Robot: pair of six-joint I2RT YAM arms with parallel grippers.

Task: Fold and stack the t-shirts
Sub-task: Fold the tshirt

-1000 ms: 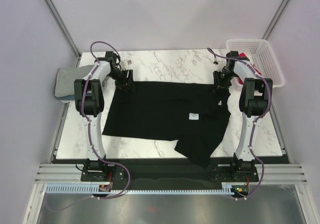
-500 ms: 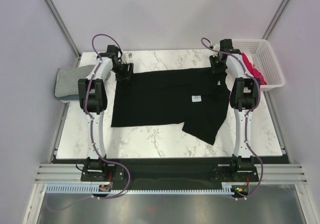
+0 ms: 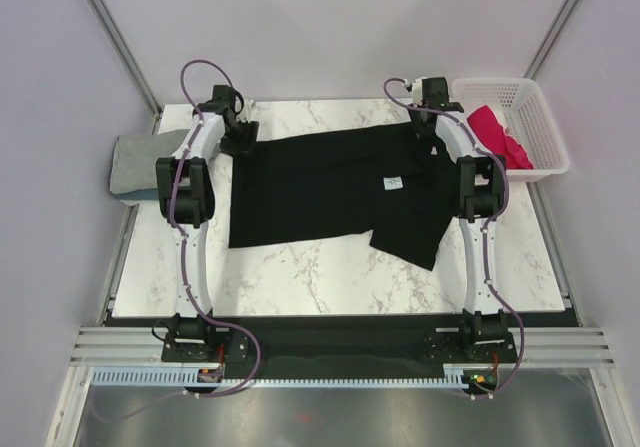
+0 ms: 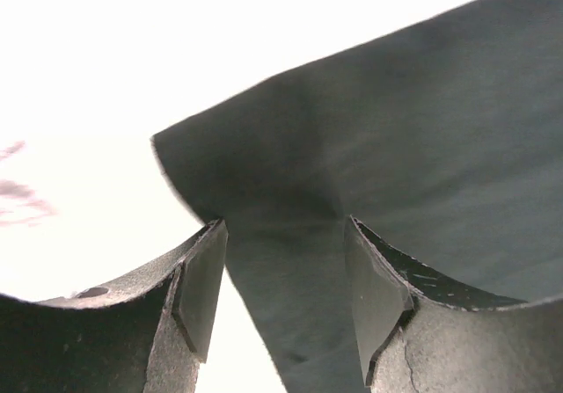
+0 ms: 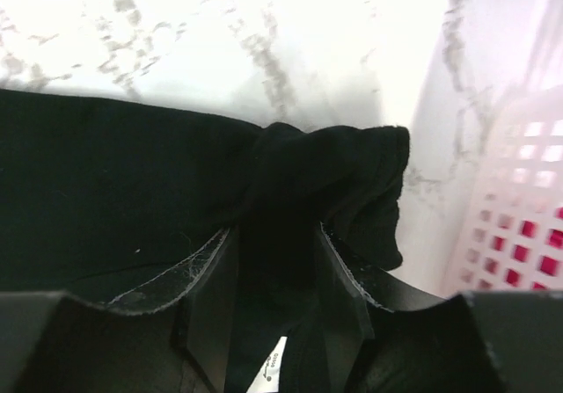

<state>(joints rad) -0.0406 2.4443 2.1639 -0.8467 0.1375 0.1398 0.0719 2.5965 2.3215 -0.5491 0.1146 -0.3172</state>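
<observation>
A large black t-shirt (image 3: 320,182) with a small white label (image 3: 392,183) lies spread across the marble table. My left gripper (image 3: 241,145) is part open at its far left corner; in the left wrist view the cloth (image 4: 352,147) runs taut between the fingers (image 4: 201,292) of the gripper (image 4: 281,296). My right gripper (image 3: 426,132) is part open at the far right edge, where bunched black cloth (image 5: 290,164) sits in the gripper (image 5: 277,296). A grey t-shirt (image 3: 135,162) lies at the left edge. A crimson-pink t-shirt (image 3: 495,132) lies in the basket.
A white lattice basket (image 3: 535,117) stands at the back right, close beside my right gripper; it also shows in the right wrist view (image 5: 519,191). Bare marble (image 3: 300,267) lies in front of the black shirt. Metal posts rise at both back corners.
Both grippers have moved toward the back of the table, dragging the black t-shirt away from the near edge. The shirt now lies flatter and further back.
</observation>
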